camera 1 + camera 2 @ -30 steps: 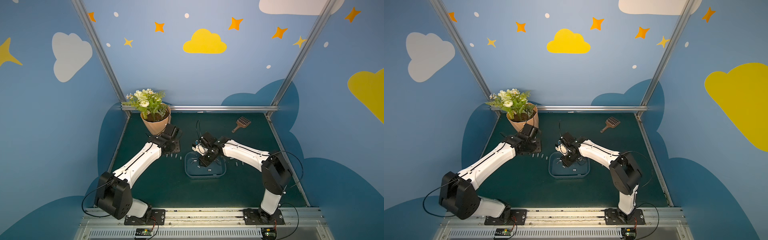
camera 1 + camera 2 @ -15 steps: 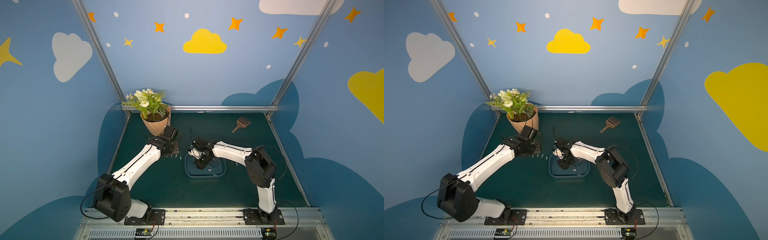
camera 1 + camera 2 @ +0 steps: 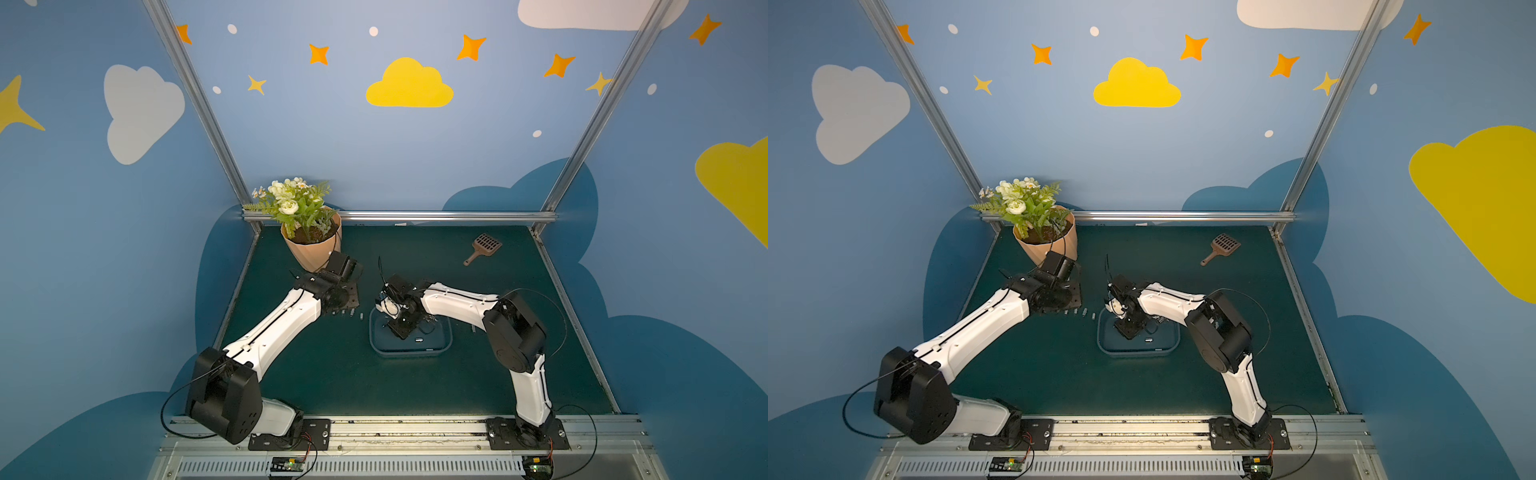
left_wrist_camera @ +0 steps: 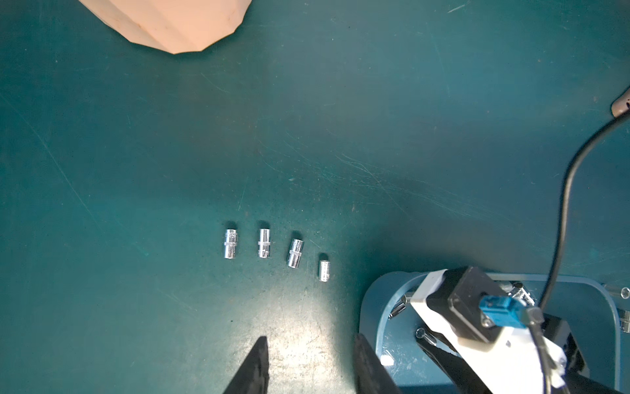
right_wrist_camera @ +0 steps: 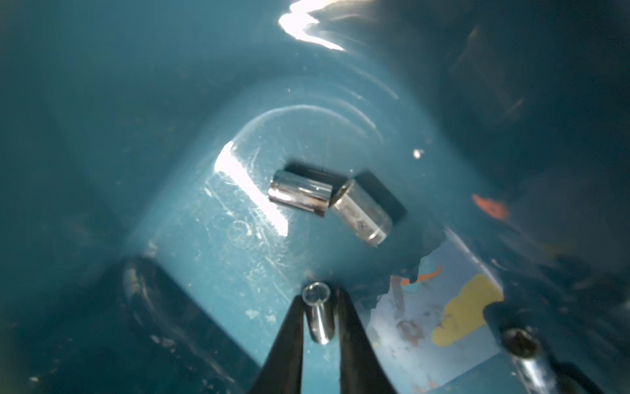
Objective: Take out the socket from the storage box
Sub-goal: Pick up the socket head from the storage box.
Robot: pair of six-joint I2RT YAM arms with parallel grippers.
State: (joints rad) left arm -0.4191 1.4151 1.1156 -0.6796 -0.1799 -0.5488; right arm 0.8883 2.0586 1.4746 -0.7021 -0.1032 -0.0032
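Observation:
The storage box [image 3: 409, 352] [image 3: 1138, 352] is a shallow blue-grey tub in the middle of the green mat. My right gripper [image 5: 318, 296] reaches down into it and is shut on a small chrome socket [image 5: 318, 315], which lies lengthwise between the two black fingers just above the box floor. Two more sockets [image 5: 300, 198] [image 5: 363, 215] lie touching each other on the floor further in. My left gripper [image 4: 308, 344] hangs open over bare mat, just beside the box's rim [image 4: 370, 307], with nothing in it. In both top views the right gripper [image 3: 399, 328] [image 3: 1127, 330] is inside the box.
Several sockets [image 4: 262, 243] lie in a row on the mat left of the box, also seen as a row of sockets [image 3: 351, 312] in a top view. A peach flowerpot [image 3: 311, 249] stands at the back left. A brown scoop [image 3: 482, 247] lies at the back right.
My right gripper has moved a little to the left inside the box and its jaws have closed onto a socket. The left arm has barely moved.

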